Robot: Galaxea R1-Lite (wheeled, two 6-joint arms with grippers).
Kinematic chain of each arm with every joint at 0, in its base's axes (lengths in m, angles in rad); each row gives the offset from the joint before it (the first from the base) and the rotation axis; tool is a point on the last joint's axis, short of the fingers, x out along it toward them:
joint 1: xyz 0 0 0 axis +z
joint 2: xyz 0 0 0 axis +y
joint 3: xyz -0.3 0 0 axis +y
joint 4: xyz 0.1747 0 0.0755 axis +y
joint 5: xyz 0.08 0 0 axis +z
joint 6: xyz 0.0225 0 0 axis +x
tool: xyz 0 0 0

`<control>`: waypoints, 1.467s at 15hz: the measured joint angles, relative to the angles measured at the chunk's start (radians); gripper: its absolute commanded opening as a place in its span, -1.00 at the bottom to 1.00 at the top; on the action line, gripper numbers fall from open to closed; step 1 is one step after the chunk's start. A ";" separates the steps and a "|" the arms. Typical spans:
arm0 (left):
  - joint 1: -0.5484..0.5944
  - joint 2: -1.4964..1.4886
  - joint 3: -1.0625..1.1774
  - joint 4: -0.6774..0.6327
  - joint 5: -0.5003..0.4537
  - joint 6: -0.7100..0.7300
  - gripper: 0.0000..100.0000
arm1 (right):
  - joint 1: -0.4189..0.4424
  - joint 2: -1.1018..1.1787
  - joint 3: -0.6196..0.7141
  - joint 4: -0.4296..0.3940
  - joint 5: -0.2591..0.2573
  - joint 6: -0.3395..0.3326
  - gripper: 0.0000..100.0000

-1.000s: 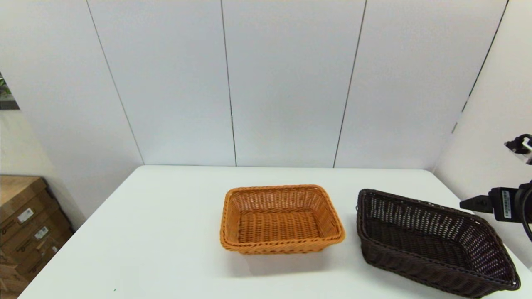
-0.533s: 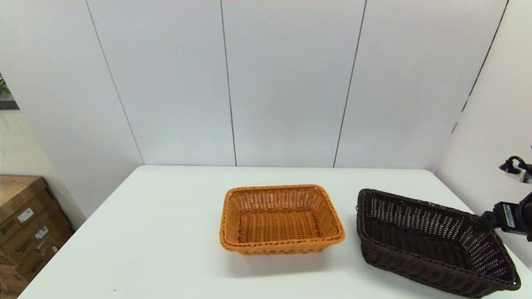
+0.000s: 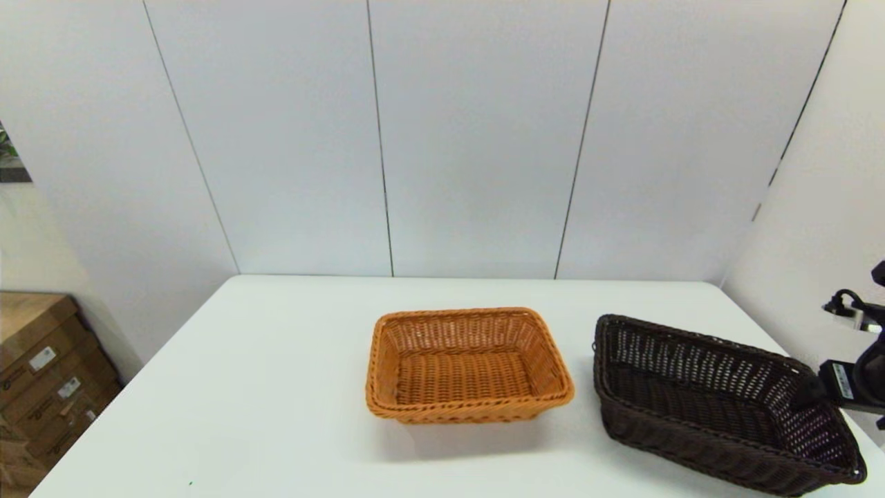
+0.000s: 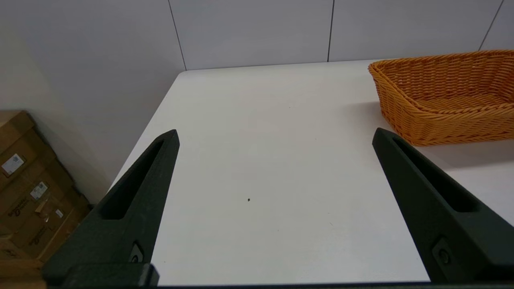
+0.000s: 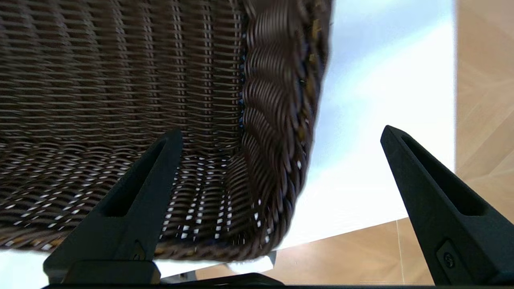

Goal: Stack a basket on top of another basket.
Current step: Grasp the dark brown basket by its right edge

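Since a second earlier, my right gripper [image 5: 277, 132] dropped to the dark basket [image 3: 712, 401]. Only its wrist view showed jaws spread, straddling the rim [image 5: 281, 120]. Left gripper [image 4: 275, 136] hung open too.

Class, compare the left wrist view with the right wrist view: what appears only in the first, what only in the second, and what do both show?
Only the left wrist view shows the orange-tan basket, the cardboard boxes and the open left gripper, which holds nothing above the table.

Only the right wrist view shows the dark brown basket, its thick rim between the fingers of the open right gripper, and wooden floor.

Both show the white table.
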 measured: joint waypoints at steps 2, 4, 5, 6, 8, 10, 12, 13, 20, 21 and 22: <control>0.000 0.000 0.000 0.000 0.000 0.000 1.00 | 0.000 0.037 -0.007 -0.001 0.004 -0.006 1.00; 0.000 0.000 0.000 0.000 0.000 0.000 1.00 | 0.001 0.076 -0.014 -0.004 0.009 -0.013 1.00; 0.000 0.000 0.000 0.000 0.000 0.000 1.00 | 0.001 0.096 -0.019 -0.005 0.010 -0.014 1.00; 0.000 0.000 0.000 0.000 0.000 0.000 1.00 | 0.002 0.116 -0.024 -0.007 0.012 -0.016 1.00; 0.000 0.000 0.000 -0.001 0.000 0.000 1.00 | 0.002 0.160 -0.039 -0.010 0.013 -0.016 1.00; 0.000 0.000 0.000 0.000 0.000 0.000 1.00 | 0.002 0.202 -0.055 -0.011 0.013 -0.016 1.00; 0.000 0.000 0.000 0.000 0.000 0.000 1.00 | 0.002 0.239 -0.069 -0.015 0.012 -0.015 1.00; 0.000 0.000 0.000 0.000 0.000 0.000 1.00 | 0.002 0.256 -0.076 -0.016 0.012 -0.014 -1.00; 0.000 0.000 0.000 0.000 0.000 0.000 1.00 | -0.006 0.296 -0.107 -0.019 0.005 -0.006 -1.00; 0.000 0.000 0.000 0.000 0.000 0.000 1.00 | -0.008 0.296 -0.110 -0.017 0.006 -0.006 -1.00; 0.000 0.000 0.000 0.000 0.000 0.000 1.00 | -0.009 0.294 -0.112 -0.015 0.010 -0.007 -1.00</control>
